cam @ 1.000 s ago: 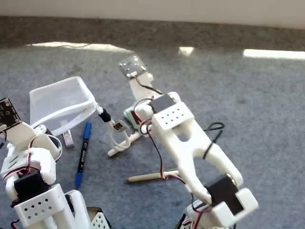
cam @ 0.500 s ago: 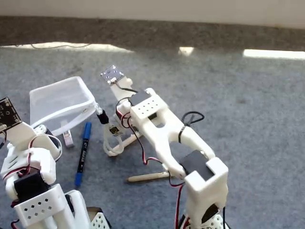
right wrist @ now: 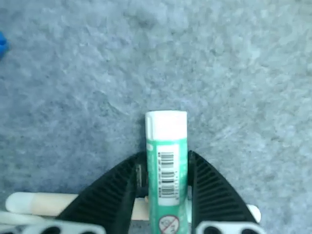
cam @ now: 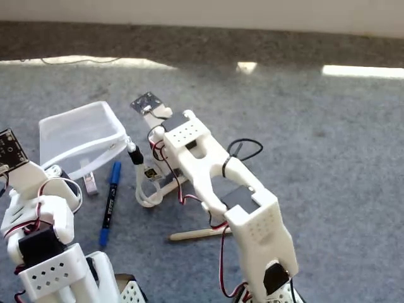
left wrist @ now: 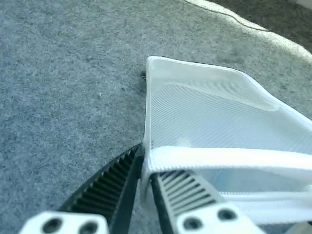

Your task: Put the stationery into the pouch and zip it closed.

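A white mesh pouch [cam: 79, 136] lies open at the left, its mouth facing the arms. My left gripper [left wrist: 147, 165] is shut on the pouch [left wrist: 214, 117] at its hem; from above it sits at the pouch's near corner [cam: 60, 172]. A green glue stick [right wrist: 165, 127] with a white cap is between the closing black fingers of my right gripper [right wrist: 165, 158], on the carpet. From above, the right gripper [cam: 151, 188] hangs right of the pouch mouth. A blue pen [cam: 110, 202] and a wooden stick [cam: 197, 234] lie on the carpet.
A small white and metal piece [cam: 90, 184] rests by the pouch mouth beside the pen. A black-tipped piece [cam: 134, 154] sits at the pouch's right corner. Grey carpet [cam: 328, 158] stretches free to the right. A wooden stick [right wrist: 34, 204] lies under the right gripper.
The right arm has swung left toward the pouch, coming down around the glue stick, and its gripper now hangs closer to the pouch mouth. The left arm, pouch and pen have not moved.
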